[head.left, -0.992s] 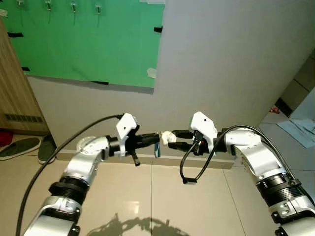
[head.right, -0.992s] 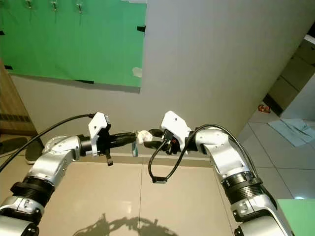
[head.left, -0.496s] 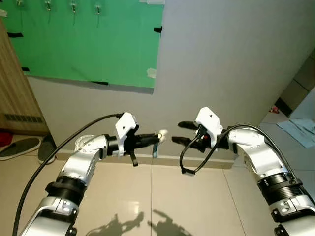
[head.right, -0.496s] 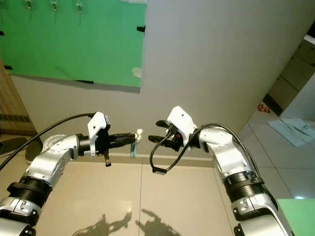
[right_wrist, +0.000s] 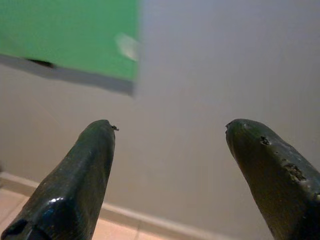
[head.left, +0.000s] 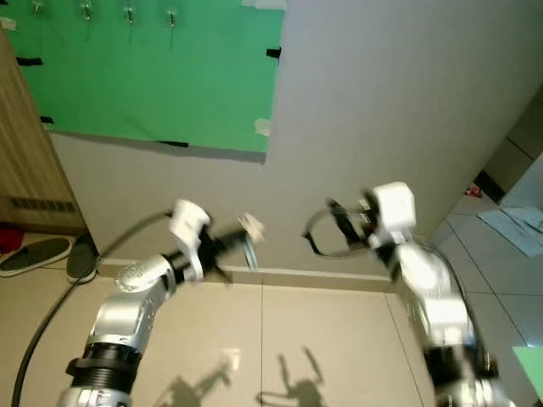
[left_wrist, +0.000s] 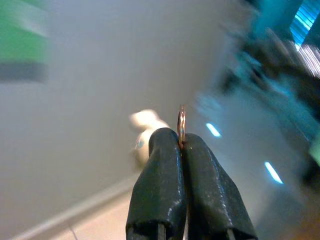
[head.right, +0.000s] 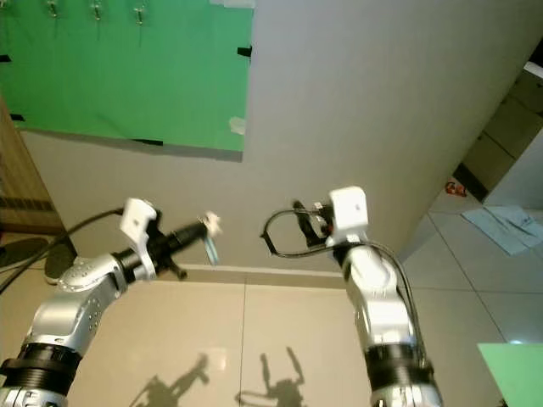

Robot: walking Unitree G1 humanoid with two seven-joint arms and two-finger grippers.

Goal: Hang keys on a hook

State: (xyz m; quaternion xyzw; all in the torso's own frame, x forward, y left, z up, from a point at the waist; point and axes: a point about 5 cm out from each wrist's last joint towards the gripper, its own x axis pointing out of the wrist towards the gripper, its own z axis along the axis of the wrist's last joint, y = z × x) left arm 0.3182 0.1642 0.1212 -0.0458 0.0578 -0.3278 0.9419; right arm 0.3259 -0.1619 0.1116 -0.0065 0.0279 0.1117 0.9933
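Observation:
My left gripper (head.left: 227,243) is shut on the ring of the keys (head.left: 249,234), which dangle from its tips with a whitish charm and a bluish key, blurred by motion. In the left wrist view the copper key ring (left_wrist: 181,126) is pinched between the two black fingers (left_wrist: 160,180), the pale charm (left_wrist: 145,123) just beyond them. My right gripper (head.left: 333,212) is open and holds nothing; its fingertips (right_wrist: 97,145) stand wide apart facing the wall. Several small hooks (head.left: 127,13) stick out along the top of the green board (head.left: 161,76) on the wall, up and to the left.
A grey wall (head.left: 390,93) with a pale skirting faces me over a beige tiled floor (head.left: 280,348). A wooden cabinet (head.left: 25,161) stands at the left with shoes (head.left: 38,253) at its foot. Papers (head.left: 517,222) lie on the floor at the far right.
The left arm has shifted slightly left with the keys. The right gripper has drawn back and risen, its fingers now pointing at the wall. Both arms are blurred.

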